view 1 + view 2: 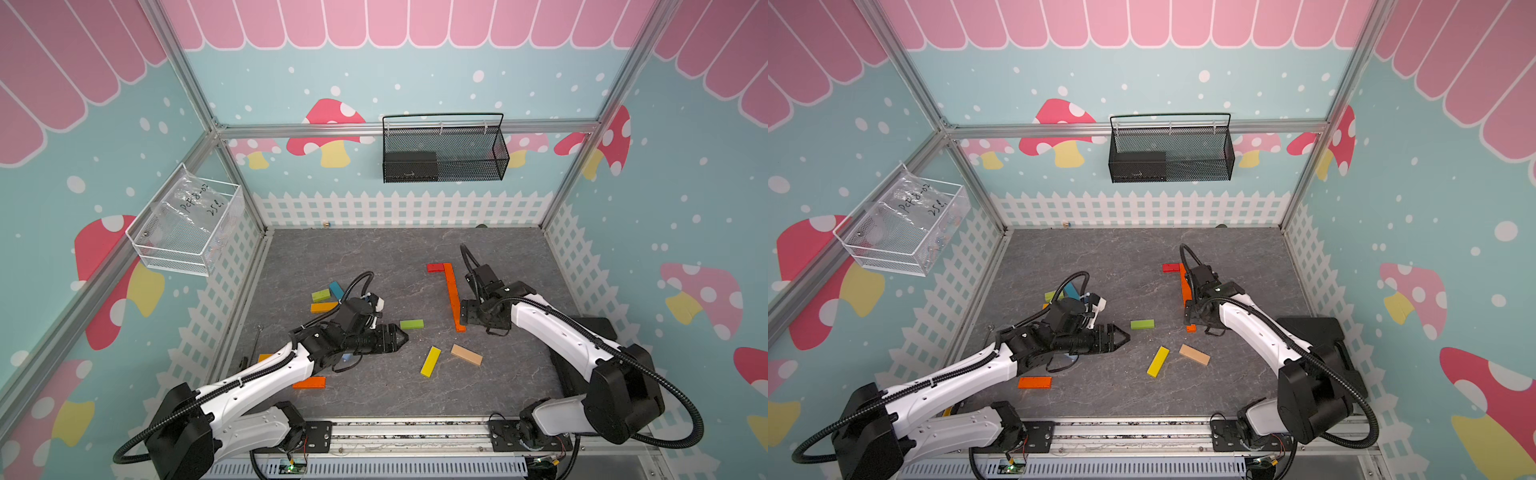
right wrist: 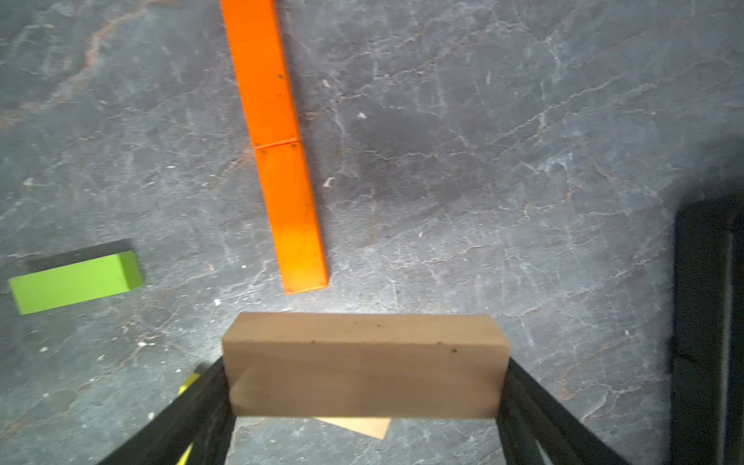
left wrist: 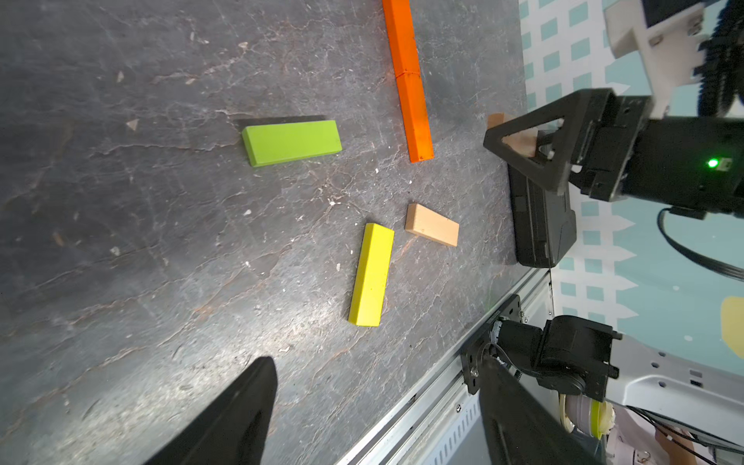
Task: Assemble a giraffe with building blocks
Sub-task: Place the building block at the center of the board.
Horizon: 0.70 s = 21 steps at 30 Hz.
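My right gripper is shut on a plain tan block, gripped by its two ends and held well above the table. It hangs beside the near end of a line of orange blocks; a red block sits at the line's far end. My left gripper is open and empty, well above the table, pointing at a green block. A yellow block and another tan block lie in front of it.
Green, blue and orange blocks cluster behind the left arm. A further orange block lies near the front. A black case sits at the table's right edge. Wire baskets hang on the walls.
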Tool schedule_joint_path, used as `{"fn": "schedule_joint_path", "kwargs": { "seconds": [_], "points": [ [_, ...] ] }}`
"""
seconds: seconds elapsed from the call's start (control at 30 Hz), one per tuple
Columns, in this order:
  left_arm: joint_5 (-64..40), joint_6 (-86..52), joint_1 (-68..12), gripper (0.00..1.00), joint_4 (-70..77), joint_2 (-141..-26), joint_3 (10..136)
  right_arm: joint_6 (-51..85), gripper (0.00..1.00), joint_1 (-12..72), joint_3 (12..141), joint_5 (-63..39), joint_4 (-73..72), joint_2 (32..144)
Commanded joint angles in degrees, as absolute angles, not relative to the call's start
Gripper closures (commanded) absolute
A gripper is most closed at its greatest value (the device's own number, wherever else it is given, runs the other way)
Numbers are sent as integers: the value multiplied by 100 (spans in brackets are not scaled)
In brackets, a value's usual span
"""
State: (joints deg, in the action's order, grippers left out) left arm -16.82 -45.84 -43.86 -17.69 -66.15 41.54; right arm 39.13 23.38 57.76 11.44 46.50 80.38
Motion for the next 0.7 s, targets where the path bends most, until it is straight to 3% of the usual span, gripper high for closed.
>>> {"fn": "schedule_joint_path", "kwargs": {
  "seconds": [0.0, 0.27, 0.67],
  "points": [
    [-1740, -4659, -4503, 18, -1470, -6743, 4361, 3549, 15, 2005, 5590, 1161, 4572, 7925],
    [-1749, -4702, -4605, 19, -1309, -6942, 4386, 3151, 15, 1375, 5338, 954, 4077, 8203],
    [-1606, -4514, -4605, 18, -1629, -6864, 4487, 2951, 16, 1196, 5177, 647, 3471, 9013]
  ]
}}
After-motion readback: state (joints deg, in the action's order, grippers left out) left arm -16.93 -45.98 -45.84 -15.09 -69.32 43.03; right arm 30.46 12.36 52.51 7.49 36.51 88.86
